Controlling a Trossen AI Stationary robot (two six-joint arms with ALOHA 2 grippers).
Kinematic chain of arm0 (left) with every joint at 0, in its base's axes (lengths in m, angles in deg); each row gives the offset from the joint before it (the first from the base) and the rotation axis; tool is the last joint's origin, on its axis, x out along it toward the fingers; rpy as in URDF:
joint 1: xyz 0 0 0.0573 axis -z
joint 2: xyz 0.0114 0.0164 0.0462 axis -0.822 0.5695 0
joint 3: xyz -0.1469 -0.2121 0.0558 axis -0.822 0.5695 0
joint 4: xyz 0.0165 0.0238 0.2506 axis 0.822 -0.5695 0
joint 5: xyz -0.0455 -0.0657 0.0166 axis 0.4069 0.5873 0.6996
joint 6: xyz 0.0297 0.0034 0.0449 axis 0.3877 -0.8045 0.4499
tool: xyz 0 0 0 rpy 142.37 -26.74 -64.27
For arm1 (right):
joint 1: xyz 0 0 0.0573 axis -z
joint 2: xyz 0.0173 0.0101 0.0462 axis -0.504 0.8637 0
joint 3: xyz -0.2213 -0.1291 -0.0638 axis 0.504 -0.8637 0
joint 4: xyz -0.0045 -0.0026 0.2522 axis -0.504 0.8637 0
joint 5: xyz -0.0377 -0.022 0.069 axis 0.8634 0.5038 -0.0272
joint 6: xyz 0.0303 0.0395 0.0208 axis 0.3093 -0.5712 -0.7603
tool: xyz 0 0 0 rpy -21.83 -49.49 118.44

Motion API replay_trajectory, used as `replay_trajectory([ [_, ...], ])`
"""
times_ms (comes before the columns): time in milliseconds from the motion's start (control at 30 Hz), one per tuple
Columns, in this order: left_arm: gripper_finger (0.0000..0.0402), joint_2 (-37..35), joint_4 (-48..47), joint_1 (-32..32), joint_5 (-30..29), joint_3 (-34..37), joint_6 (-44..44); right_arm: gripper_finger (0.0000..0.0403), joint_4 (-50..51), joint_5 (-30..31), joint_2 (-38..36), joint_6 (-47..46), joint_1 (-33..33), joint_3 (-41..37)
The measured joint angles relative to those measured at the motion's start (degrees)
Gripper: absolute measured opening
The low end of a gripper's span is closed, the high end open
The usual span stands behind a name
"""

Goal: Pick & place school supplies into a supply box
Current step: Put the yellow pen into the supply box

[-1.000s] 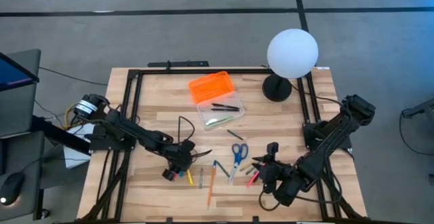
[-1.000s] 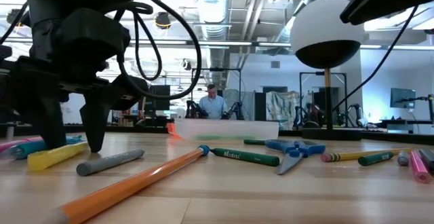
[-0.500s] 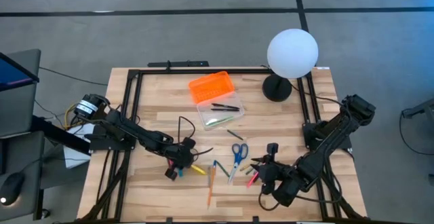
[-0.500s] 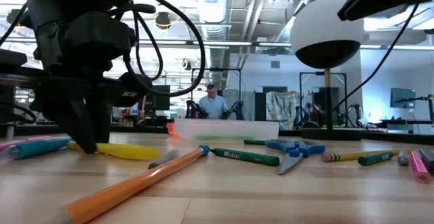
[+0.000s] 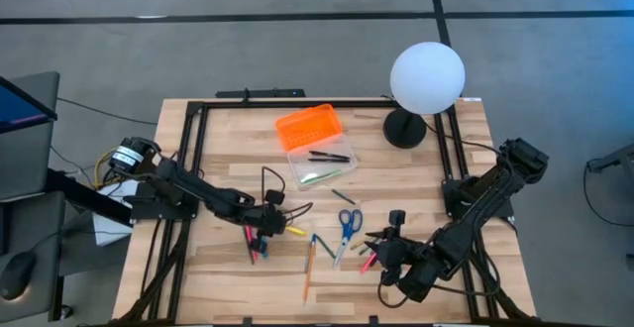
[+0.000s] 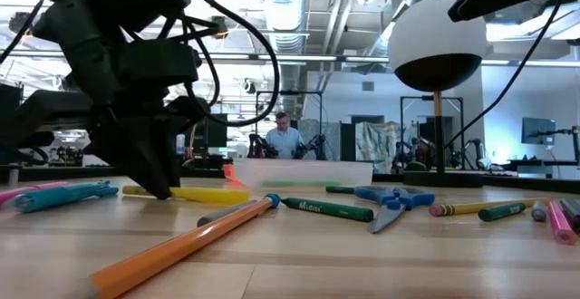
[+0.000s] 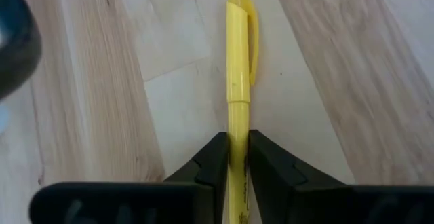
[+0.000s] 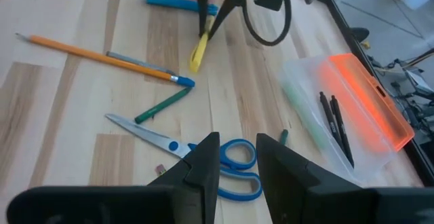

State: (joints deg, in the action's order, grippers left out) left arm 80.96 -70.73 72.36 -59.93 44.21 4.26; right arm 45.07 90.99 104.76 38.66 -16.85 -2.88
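Observation:
My left gripper is shut on a yellow marker left of the table's middle. The marker lies level, close above or on the wood in the low view. The supply box is a clear case with dark pens inside. It stands farther back with its orange lid open beside it. Blue-handled scissors, an orange pencil, green pencils and pink and blue markers lie loose on the table. My right gripper hovers open just right of the scissors, holding nothing. My left gripper pinches the yellow marker's barrel between its two fingers, toward the end opposite the cap. The fingers slant down from the table's left and run along the marker, whose capped end points toward the table's right. Whether it is clear of the wood I cannot tell.
A white globe lamp on a black foot stands at the far right. Black frame rails run along the table's sides. A person shows in the room beyond. Bare wood lies between the box and the loose supplies.
My left gripper, open astride the yellow marker a second ago, has shut on it and turned. The marker has swung from pointing toward the near edge to pointing toward the table's right. The pink and blue markers beside it now lie uncovered.

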Motion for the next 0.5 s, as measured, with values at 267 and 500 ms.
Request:
replay_trajectory([
  [267,0.0056,0.2,-4.4,-1.1,2.6,-3.6,0.1,0.0092,0.0,0.0,0.0,0.0,0.0,0.0],
  [500,0.0057,0.3,-7.6,-2.7,6.8,-5.4,0.1,0.0092,0.0,-0.3,0.0,0.0,0.0,0.0],
])
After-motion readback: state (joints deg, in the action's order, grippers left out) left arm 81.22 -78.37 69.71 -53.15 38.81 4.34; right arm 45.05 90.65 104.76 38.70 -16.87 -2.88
